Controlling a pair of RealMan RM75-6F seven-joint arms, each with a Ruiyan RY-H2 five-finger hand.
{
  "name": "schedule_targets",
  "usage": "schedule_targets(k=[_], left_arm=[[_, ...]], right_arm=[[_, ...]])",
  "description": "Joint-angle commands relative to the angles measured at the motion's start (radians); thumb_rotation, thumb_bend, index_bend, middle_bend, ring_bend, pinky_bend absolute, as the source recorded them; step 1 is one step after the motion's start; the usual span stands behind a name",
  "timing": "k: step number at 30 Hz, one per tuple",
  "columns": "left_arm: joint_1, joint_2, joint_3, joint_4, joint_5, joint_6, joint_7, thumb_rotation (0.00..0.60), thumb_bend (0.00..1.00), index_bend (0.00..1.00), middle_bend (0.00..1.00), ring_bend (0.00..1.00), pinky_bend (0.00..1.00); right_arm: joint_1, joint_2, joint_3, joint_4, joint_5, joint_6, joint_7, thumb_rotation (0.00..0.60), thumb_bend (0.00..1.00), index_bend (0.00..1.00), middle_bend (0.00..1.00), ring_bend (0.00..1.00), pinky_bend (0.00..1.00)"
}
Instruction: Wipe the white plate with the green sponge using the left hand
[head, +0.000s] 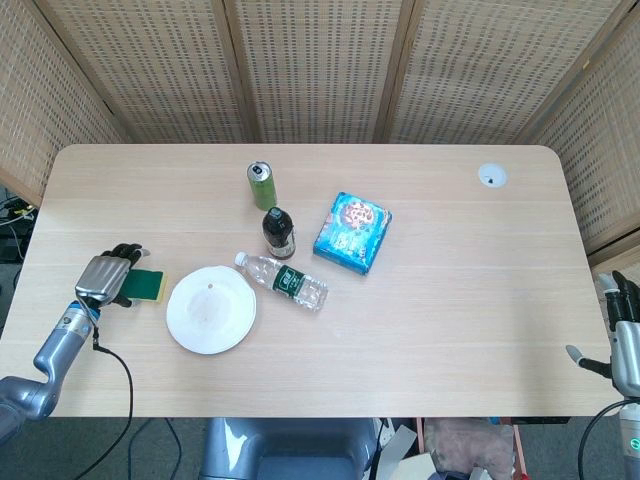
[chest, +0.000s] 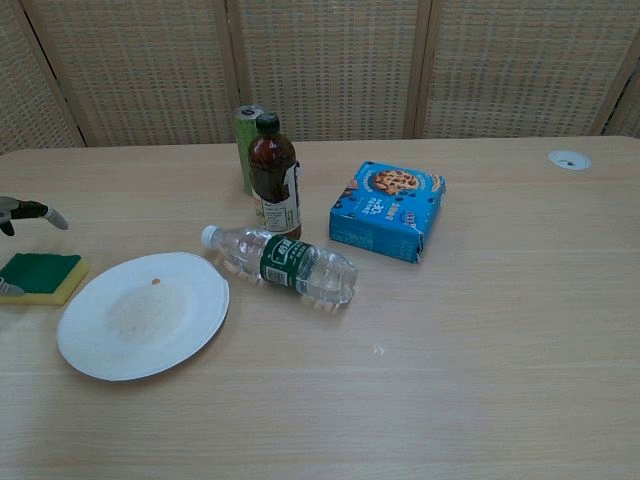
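From the head view, the left robot hand (head: 106, 279) sits at the left edge of the green sponge (head: 147, 285), its fingers reaching past the sponge's far side. Whether they have closed on it I cannot tell from here — the hand hides the left edge. The sponge lies flat on the surface (head: 450, 280), just beside the white plate (head: 211, 310) and not touching it. The plate shows a faint smear in its middle and a small speck near its far rim, so by my reading the wiping has not begun; the grasp is the step in hand, and lifting, carrying over and rubbing the plate are all left. The right robot hand (head: 622, 335) hangs off the surface's right edge, fingers apart, holding nothing.

From the chest view, only fingertips (chest: 30, 212) of the left hand show at the frame's left edge, above the sponge (chest: 40, 275), with another tip low by its near side. The sponge looks to rest on the surface, not yet lifted. The plate (chest: 140, 314) lies close to its right.

The surface is pale wood-grain with a round cable port (head: 491, 176) near the far right corner. It carries a green can (head: 262, 185), a dark brown bottle (head: 279, 233), a clear water bottle (head: 283, 281) lying on its side just beside the plate's rim, and a blue cookie box (head: 352, 232). Woven rattan screens (head: 310, 70) in wooden frames close off the back and sides.
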Motion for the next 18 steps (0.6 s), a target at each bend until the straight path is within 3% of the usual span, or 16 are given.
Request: schedule_targets(k=[1,7,14,18], left_arm=[[-0.01,-0.013,0.001,0.01,-0.007,-0.017,0.016,0.6,0.0,0.22,0.17,0.13,0.24],[-0.03,-0.044,0.001,0.034,-0.02,-0.047,0.026,0.6,0.0,0.23,0.19,0.14,0.24],[-0.045,-0.061,-0.007,0.04,-0.051,-0.084,0.084,0.6,0.0,0.31,0.2,0.17,0.27],[-0.047,-0.063,-0.019,0.033,-0.075,-0.099,0.105,0.6,0.0,0.35,0.29,0.21,0.3]], right_arm=[[0.001,0.001,0.0,0.0,0.001,-0.002,0.001,0.6,0.0,0.0,0.0,0.0,0.0],[-0.001,0.006,0.002,-0.004,0.002,0.001,0.016,0.6,0.0,0.0,0.0,0.0,0.0],[-0.001,0.016,0.006,-0.002,0.01,-0.007,0.04,0.6,0.0,0.0,0.0,0.0,0.0],[0.0,0.019,0.005,-0.002,0.007,-0.01,0.051,0.6,0.0,0.0,0.0,0.0,0.0]])
